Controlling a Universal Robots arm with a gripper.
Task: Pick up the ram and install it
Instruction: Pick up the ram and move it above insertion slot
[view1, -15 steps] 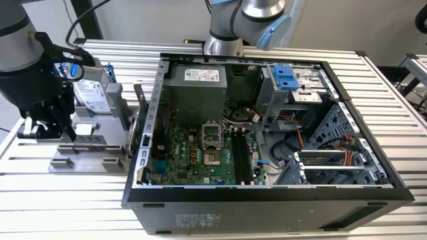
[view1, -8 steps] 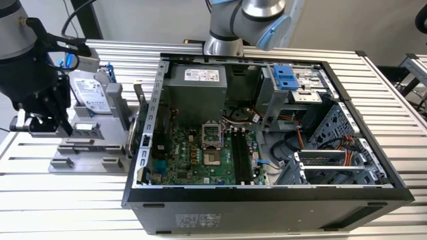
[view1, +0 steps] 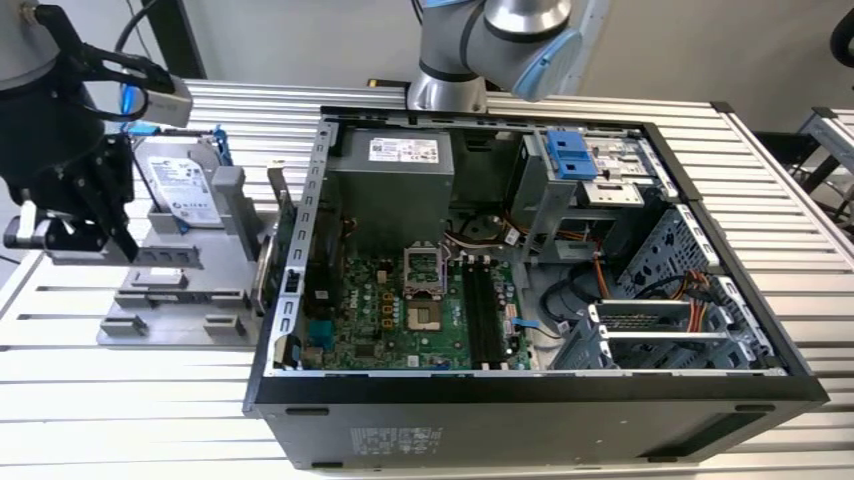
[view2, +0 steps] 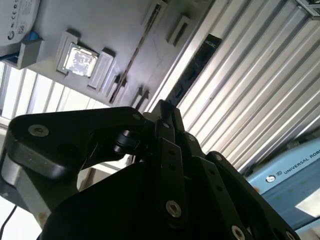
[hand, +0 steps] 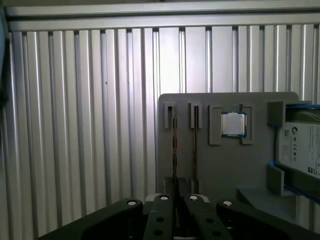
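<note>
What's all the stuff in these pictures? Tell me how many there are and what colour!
table: one, silver, slatted, under everything
computer case: one, black, open, in the middle of the table
motherboard: one, green, flat inside the case
power supply: one, grey box, inside the case
holder: one, grey, beside the case on the exterior view's left
hard drive: one, silver with blue rails, on the holder
processor chip: one, silver, in a holder pocket
ram: one, dark, held on edge in the gripper, above the holder
thin stick: one, brownish, in a holder slot
arm: one, grey with a blue cap
gripper: one, black, over the holder
</note>
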